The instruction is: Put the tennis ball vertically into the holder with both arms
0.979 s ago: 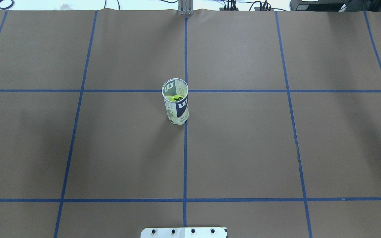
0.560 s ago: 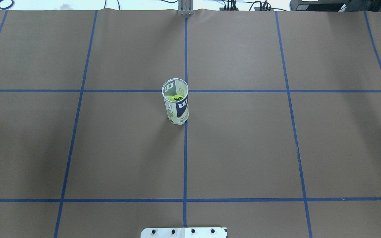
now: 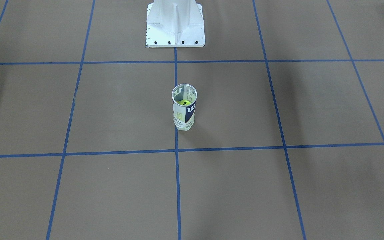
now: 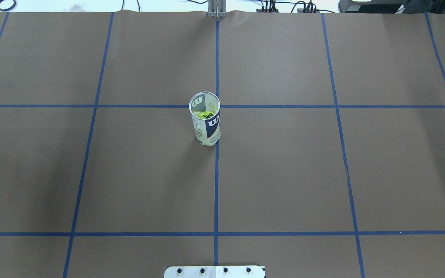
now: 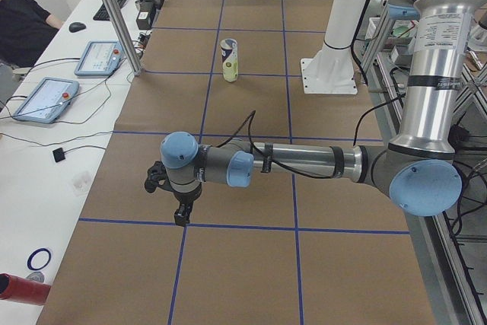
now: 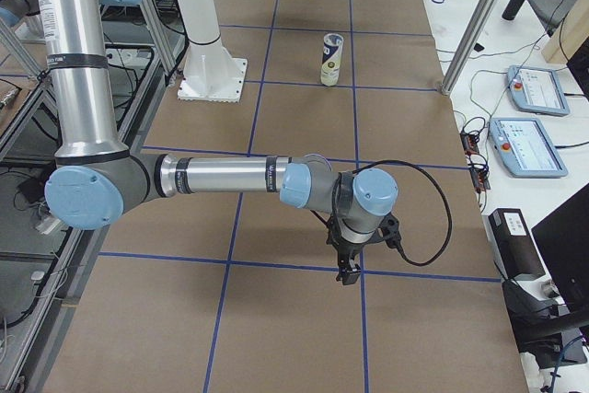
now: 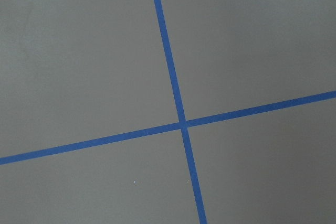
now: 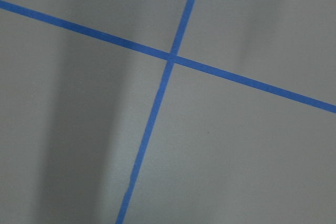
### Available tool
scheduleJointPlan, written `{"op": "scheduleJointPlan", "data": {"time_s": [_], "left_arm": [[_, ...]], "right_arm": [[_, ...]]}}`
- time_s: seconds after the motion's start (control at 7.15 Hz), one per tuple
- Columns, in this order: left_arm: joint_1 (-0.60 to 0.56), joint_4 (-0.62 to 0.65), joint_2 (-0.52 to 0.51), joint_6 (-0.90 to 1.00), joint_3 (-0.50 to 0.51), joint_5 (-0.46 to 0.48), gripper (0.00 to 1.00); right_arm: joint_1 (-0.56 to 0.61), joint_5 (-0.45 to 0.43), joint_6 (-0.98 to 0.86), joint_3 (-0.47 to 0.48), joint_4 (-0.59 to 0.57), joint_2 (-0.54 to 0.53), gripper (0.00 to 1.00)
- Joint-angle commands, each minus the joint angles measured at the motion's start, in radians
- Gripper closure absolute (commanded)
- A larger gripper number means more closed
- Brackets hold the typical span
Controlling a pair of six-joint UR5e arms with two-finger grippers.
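Observation:
The holder [image 4: 207,129] stands upright at the middle of the brown table, a clear tube with a navy and white label and a silver rim. A yellow-green tennis ball [image 4: 206,115] lies inside it, seen through the open top, and again in the front-facing view as the ball [image 3: 184,102] in the holder [image 3: 185,116]. The left gripper [image 5: 180,217] hangs over the table far from the holder [image 5: 229,60]. The right gripper [image 6: 349,271] hangs likewise far from the holder [image 6: 330,59]. Both show only in side views, so I cannot tell whether they are open or shut.
The white pedestal base [image 3: 175,23] stands behind the holder. Blue tape lines grid the table. Off the table's far edge are tablets [image 5: 44,98], cables, a metal post [image 5: 114,13] and a seated person [image 5: 23,24]. Both wrist views show only taped table.
The holder and ball have not moved. Faint shadows near the table's left and right sides have drifted outward.

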Motion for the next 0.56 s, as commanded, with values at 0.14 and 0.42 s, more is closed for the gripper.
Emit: {"op": "scheduleJointPlan", "data": {"time_s": [0.14,0.42], "left_arm": [[0.001,0.018,0.001,0.027,-0.004,0.000,0.00],[-0.011,0.088,0.002,0.063,-0.029,0.003,0.00]], "right_arm": [[0.013,0.041,0.192,0.025,0.106,-0.002,0.01],[0.013,0.065,0.260,0.018,0.171,-0.008,0.01]]}}
